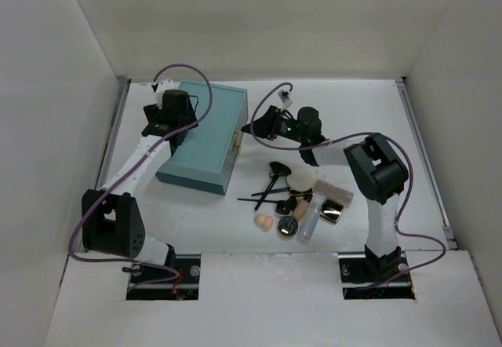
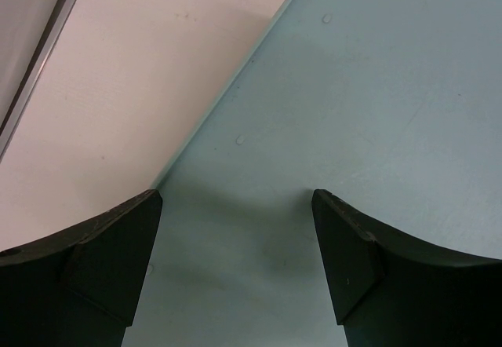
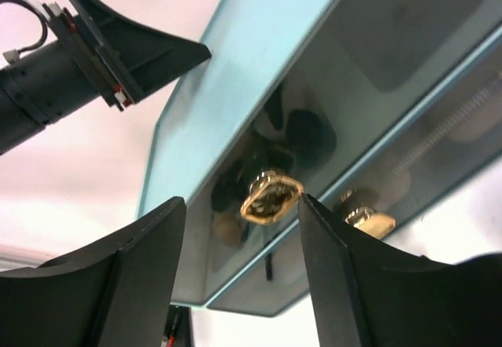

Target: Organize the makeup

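Roughly counted from above, the makeup (image 1: 298, 202) lies in one cluster on the table (image 1: 353, 119), right of the teal box (image 1: 205, 139) and apart from it. It holds one round white puff (image 1: 301, 179), one peach sponge (image 1: 263, 221), one small beige bottle (image 1: 299, 205), one clear tube (image 1: 307, 226) and one pinkish palette (image 1: 334, 191). At least two black-handled brushes (image 1: 267, 194) lie crossed on its left side. One black round compact (image 1: 289, 224) is plain to see; whether a second sits among the brushes I cannot tell. Any print on these pieces is too small to read.

The single box is shut, and the right wrist view shows two gold latches on its side, one (image 3: 271, 196) nearer than the other (image 3: 369, 220).

The right gripper (image 3: 241, 200) is at that side with its jaws apart, the nearer latch between them and not clamped. The left gripper (image 2: 235, 206) rests on the box lid near its edge, jaws spread wide, nothing between them.
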Tool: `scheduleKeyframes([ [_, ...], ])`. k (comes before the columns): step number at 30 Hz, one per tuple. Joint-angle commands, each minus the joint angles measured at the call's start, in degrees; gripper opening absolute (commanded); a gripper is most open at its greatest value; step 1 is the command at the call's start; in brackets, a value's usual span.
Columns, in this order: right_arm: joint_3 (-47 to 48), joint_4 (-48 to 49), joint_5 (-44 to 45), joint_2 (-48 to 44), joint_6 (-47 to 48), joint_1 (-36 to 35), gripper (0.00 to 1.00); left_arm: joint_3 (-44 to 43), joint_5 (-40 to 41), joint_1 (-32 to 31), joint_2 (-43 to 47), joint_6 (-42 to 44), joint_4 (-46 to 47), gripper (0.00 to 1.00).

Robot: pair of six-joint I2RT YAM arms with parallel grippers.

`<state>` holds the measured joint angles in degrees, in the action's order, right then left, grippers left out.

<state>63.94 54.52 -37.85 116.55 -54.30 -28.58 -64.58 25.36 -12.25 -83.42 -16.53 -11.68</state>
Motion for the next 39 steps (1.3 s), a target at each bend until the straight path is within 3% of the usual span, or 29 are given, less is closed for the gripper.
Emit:
scheduleKeyframes([
  [1,3.29,3.49,-1.62,2.45,-1.24,-0.29,0.67,4.11,-6.47,0.61,-4.3,-0.87,-9.67,0.76],
  [19,8.48,5.68,-2.85,8.95,-5.81,-2.14,0.63,5.07,-6.47,0.26,-4.03,-0.78,-9.5,0.76],
  [23,9.01,6.91,-3.29,9.75,-7.3,-2.4,0.49,5.16,-6.47,0.26,-4.03,-0.78,-9.5,0.76],
  [28,7.26,11.3,-4.52,9.57,-10.73,-2.49,0.22,5.34,-6.47,0.17,-4.03,-0.78,-9.5,0.76],
  [39,-11.01,12.63,-0.3,-0.26,-10.04,3.04,0.12,5.51,-6.47,0.69,-4.21,-1.04,-9.41,0.76],
])
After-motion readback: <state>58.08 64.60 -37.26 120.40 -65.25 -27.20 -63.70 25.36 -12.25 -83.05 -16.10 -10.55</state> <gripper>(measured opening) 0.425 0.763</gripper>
